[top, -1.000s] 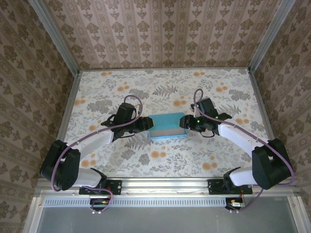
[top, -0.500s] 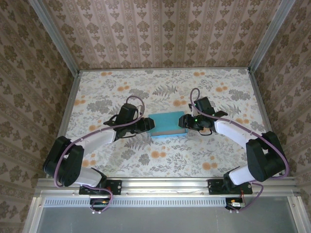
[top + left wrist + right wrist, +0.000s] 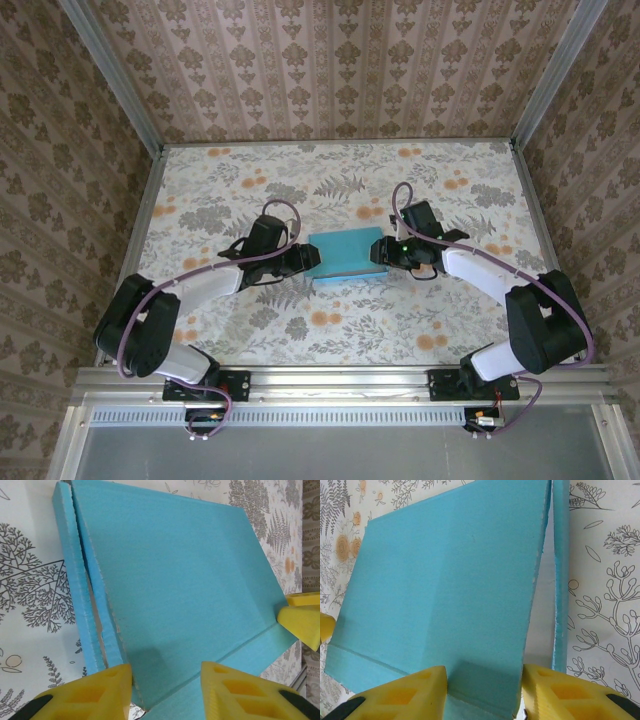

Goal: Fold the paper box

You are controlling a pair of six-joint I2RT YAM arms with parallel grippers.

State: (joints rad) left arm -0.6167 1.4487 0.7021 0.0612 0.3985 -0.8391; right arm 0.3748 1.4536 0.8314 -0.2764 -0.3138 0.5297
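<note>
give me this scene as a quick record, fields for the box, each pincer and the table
paper box: turquoise, flat-topped, lying mid-table between the two arms
side flap: narrow strip along one long edge, standing slightly apart from the top panel, gap visible
left pincer: fingers astride the box's left end; clamped or not, unclear
right pincer: fingers astride the box's right end; clamped or not, unclear
table: floral-patterned surface

Turquoise paper box [image 3: 175, 580] on floral table [image 3: 30, 605], near end between the left tool's [image 3: 165, 672] yellow fingers [image 3: 85, 697]
</note>
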